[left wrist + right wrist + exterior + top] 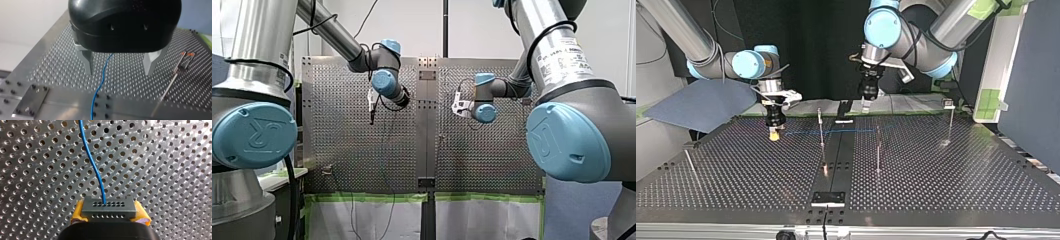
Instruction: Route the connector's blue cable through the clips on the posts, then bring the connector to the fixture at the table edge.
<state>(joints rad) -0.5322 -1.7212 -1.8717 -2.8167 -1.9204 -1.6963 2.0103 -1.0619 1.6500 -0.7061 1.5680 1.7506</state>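
Connector: small, rigid, light. Was clamped between my right gripper's yellow pads, at nine o'clock of the top view's middle posts. Blue cable: thin, limp, likely kink-prone; best taken near the connector. My left gripper gaped, straddling it.

The grey rectangular connector, with rows of small holes, sits clamped between my right hand's yellow pads; its thin blue cable snakes over the perforated surface.
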